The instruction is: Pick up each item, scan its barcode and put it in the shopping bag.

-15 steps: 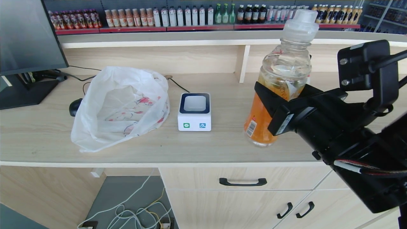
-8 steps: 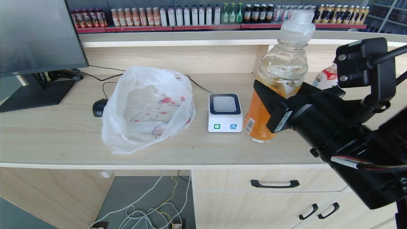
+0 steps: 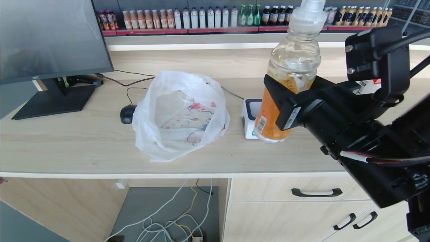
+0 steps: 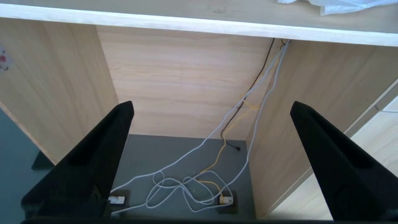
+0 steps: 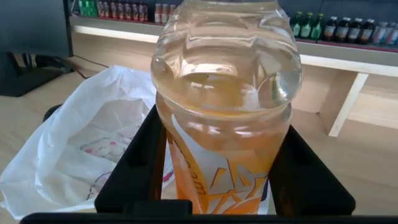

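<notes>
My right gripper [image 3: 285,101] is shut on an orange drink bottle [image 3: 289,77] with a clear top and white cap, held upright above the counter. The bottle's lower end, with its barcode [image 3: 261,124] facing forward, hangs just in front of the white scanner [image 3: 248,116] and hides part of it. In the right wrist view the bottle [image 5: 227,118] sits between the black fingers [image 5: 134,162]. The white shopping bag [image 3: 181,114] lies open on the counter left of the scanner. My left gripper [image 4: 211,162] hangs open below the counter edge, over the floor cables.
A monitor [image 3: 50,37] on a black stand occupies the counter's far left, with a black mouse [image 3: 127,113] beside the bag. Another package [image 3: 368,85] lies behind my right arm. Bottle shelves [image 3: 215,16] line the back wall. Drawers [image 3: 315,192] sit under the counter.
The head view has shifted, so the counter things appear further right. The bottle in my right gripper has come closer to the scanner and now overlaps it.
</notes>
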Motion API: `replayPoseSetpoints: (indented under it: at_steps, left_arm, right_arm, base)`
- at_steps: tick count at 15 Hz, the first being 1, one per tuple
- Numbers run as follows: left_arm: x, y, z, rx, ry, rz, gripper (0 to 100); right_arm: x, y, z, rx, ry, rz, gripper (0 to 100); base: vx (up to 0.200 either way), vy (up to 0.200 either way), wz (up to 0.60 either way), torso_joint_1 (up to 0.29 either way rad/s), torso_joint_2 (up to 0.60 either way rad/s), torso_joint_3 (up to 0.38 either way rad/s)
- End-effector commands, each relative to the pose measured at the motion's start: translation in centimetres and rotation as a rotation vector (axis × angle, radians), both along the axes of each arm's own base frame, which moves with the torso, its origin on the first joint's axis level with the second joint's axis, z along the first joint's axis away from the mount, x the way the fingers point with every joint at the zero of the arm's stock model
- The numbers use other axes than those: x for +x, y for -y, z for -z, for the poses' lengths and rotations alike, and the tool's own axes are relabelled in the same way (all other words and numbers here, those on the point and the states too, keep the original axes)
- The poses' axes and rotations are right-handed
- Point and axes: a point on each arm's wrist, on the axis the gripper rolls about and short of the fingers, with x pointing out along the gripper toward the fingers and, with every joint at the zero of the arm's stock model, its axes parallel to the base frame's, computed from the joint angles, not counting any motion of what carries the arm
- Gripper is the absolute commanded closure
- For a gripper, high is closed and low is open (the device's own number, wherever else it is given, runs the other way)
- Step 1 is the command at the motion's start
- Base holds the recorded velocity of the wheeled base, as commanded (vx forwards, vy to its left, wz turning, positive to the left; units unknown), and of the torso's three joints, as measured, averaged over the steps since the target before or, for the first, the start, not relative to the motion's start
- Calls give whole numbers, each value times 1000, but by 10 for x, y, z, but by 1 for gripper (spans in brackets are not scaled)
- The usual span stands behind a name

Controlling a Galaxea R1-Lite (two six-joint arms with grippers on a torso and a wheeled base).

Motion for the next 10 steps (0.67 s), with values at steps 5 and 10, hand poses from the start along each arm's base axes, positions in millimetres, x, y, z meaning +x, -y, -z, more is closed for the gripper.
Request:
replayPoseSetpoints:
  at_steps: [5,10]
  left_arm:
    - [0,0,0,-1,1,0,0]
    - [0,0,0,1,1,0,0]
  right_arm:
    - [32,-29,-12,-57,71,58,100]
    - [50,-26,-20,-150,130,173,100]
  base:
    - [0,0,0,0,0,0]
    - [0,0,0,0,0,0]
